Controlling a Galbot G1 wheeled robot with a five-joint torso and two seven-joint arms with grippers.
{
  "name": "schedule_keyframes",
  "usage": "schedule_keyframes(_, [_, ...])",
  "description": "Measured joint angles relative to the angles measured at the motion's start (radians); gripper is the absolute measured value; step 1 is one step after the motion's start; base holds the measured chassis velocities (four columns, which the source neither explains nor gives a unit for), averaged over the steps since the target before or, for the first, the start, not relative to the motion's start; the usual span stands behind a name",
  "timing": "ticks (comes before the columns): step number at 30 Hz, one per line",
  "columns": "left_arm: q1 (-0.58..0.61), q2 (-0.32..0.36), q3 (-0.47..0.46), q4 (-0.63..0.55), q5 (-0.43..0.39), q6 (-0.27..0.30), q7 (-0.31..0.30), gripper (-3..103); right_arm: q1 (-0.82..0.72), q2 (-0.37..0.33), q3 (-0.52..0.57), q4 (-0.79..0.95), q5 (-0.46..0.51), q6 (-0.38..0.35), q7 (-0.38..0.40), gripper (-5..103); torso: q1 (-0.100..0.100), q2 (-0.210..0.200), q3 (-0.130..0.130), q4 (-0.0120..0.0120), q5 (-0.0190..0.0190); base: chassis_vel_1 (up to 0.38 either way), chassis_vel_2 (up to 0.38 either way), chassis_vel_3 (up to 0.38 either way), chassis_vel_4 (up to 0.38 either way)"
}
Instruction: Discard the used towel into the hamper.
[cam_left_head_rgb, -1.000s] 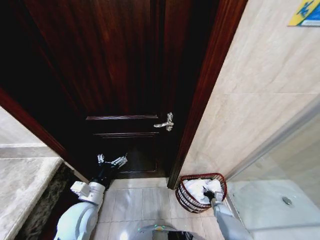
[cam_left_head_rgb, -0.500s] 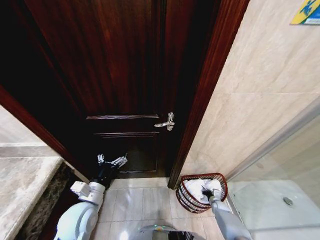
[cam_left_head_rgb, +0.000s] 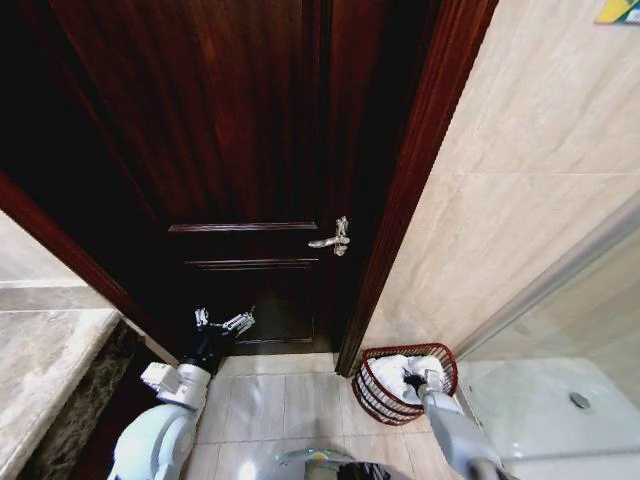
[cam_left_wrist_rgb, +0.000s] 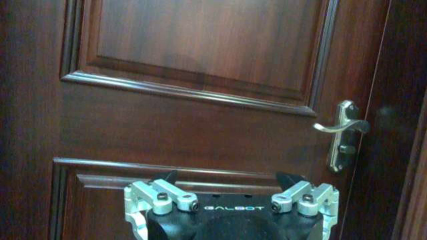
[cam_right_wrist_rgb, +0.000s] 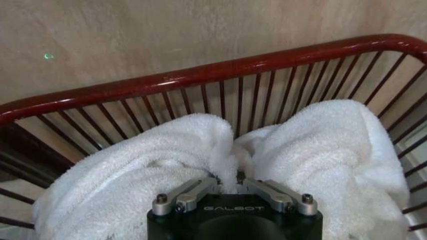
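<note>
Head view has wide-angle bend: door frame (cam_left_head_rgb: 415, 180) and wall tiles (cam_left_head_rgb: 530, 130) lean and curve twd the edges, w/ the dark door (cam_left_head_rgb: 230, 120) nearly black at upper left while the tiles are bright and evenly lit. Left wrist view is dim and soft, w/ a glint on the handle (cam_left_wrist_rgb: 341, 127). Right wrist view is brighter; towel (cam_right_wrist_rgb: 313, 150) sharp, its folds softly shaded.

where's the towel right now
The white towel lies inside the hamper on the floor by the tiled wall, right of the door, pinched by the right claw.
</note>
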Motion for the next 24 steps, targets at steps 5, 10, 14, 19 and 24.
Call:
schedule_keyframes(5, [0.000,0.000,0.000,0.000,0.000,0.000,0.000,99,0.001,0.003,-0.005,-0.002,-0.008,-0.005,-0.004,3,-0.010,-0.021,-0.011,0.0000,-0.0002,0.000,0.000,0.000,0.000])
schedule_keyframes(10, [0.000,0.000,0.000,0.000,0.000,0.000,0.000,99,-0.004,0.010,-0.004,-0.003,-0.017,-0.003,-0.005,3,-0.022,-0.048,-0.027,0.0000,0.0000,0.000,0.000,0.000,0.000])
schedule_keyframes(14, [0.000,0.000,0.000,0.000,0.000,0.000,0.000,99,-0.003,0.010,-0.002,-0.003,-0.016,0.002,-0.002,3,-0.031,-0.069,-0.038,0.0001,0.0002,0.000,0.000,0.000,0.000])
schedule_keyframes(19, [0.000,0.000,0.000,0.000,0.000,0.000,0.000,99,-0.019,-0.020,-0.003,0.048,0.010,0.005,-0.027,1,-0.043,-0.094,-0.051,0.0001,0.0006,0.000,0.000,0.000,0.000])
schedule_keyframes(24, [0.000,0.000,0.000,0.000,0.000,0.000,0.000,99,-0.087,-0.065,-0.004,0.199,0.039,-0.005,-0.047,19,-0.046,-0.100,-0.053,0.0000,0.0006,0.000,0.000,0.000,0.000])
